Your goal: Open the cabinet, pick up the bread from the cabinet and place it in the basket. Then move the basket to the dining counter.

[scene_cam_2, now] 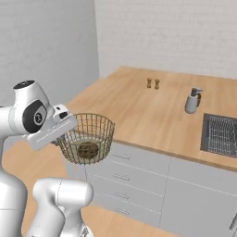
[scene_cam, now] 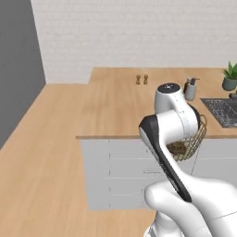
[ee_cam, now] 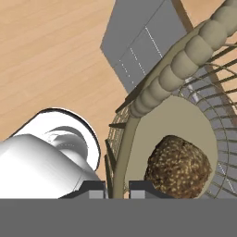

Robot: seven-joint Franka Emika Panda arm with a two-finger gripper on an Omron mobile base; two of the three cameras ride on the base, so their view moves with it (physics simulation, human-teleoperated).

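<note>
The round tan wire basket hangs in the air in front of the pale grey drawer fronts, level with the edge of the light-wood dining counter. My gripper is shut on the basket's rim at its near side. The lumpy dark-brown bread lies on the basket's beige base. From the left base view my arm covers most of the basket, with the bread peeking through the mesh. The right base view has the gripper left of the bread. The cabinet is out of view.
On the counter stand two small shakers, a grey soap dispenser and a potted plant. A dark sink is set into it at the right. Wood floor spreads to the left of the drawers.
</note>
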